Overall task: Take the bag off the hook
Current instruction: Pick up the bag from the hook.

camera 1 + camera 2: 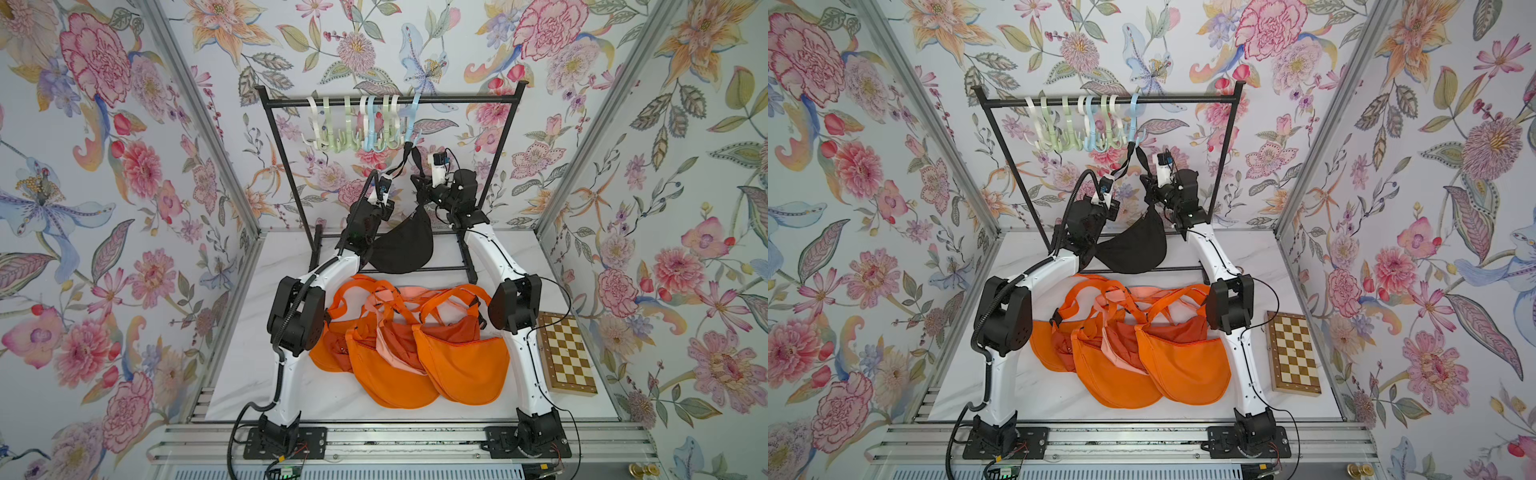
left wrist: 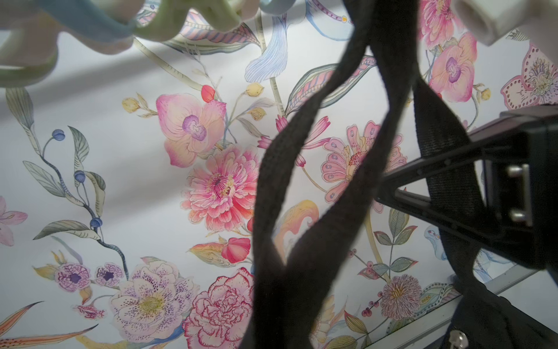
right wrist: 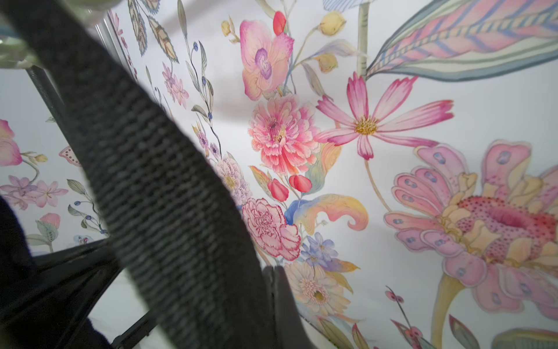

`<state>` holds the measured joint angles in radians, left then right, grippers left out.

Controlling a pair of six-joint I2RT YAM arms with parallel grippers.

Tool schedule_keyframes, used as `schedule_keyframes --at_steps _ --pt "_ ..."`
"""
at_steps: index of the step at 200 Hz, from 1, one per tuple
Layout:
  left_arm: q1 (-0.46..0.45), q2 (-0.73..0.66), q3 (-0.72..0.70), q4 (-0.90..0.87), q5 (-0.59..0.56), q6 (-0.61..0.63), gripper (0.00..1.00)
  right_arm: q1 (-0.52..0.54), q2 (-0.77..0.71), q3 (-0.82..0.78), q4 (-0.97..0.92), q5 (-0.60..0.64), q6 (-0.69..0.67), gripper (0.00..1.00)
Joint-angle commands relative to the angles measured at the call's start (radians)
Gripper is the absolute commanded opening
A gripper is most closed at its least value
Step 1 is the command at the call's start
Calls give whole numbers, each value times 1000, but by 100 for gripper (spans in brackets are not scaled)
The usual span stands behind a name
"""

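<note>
A black bag (image 1: pixel 405 245) (image 1: pixel 1133 249) hangs by its strap from a light blue hook (image 1: pixel 411 120) (image 1: pixel 1133 120) on the rack's bar. Left of the hook, my left gripper (image 1: pixel 390 174) (image 1: pixel 1115 172) is shut on the strap's left run. In the left wrist view the strap (image 2: pixel 302 241) rises from where my jaws lie out of frame. On the strap's right run my right gripper (image 1: pixel 415 179) (image 1: pixel 1146 180) (image 2: pixel 389 193) is shut. The right wrist view shows its fingertips (image 3: pixel 276 272) pressed together beside the wide woven strap (image 3: pixel 151 181).
The black rack (image 1: pixel 390 99) stands at the back wall with several empty pastel hooks (image 1: pixel 357 124) left of the bag. A pile of orange bags (image 1: pixel 415 353) lies between the arms. A chessboard (image 1: pixel 567 353) sits at the table's right edge.
</note>
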<state>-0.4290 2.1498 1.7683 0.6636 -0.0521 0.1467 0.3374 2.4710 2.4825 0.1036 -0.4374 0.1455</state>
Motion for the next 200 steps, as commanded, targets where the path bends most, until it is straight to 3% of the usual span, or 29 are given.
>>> schedule_keyframes --at_steps 1,29,82,164,200 --pt "18 -88 -31 9 23 16 0 2 -116 -100 57 15 -10 0" --pt "33 -121 -46 -7 28 -1 0 -11 -212 -256 139 32 1 0" --pt "33 -141 11 -92 14 42 0 -26 -279 -272 107 32 10 0" --pt "32 -44 314 -285 11 68 0 -56 -155 24 -4 -2 69 0" --pt "32 -64 352 -302 14 70 0 -59 -179 41 -21 -15 73 0"
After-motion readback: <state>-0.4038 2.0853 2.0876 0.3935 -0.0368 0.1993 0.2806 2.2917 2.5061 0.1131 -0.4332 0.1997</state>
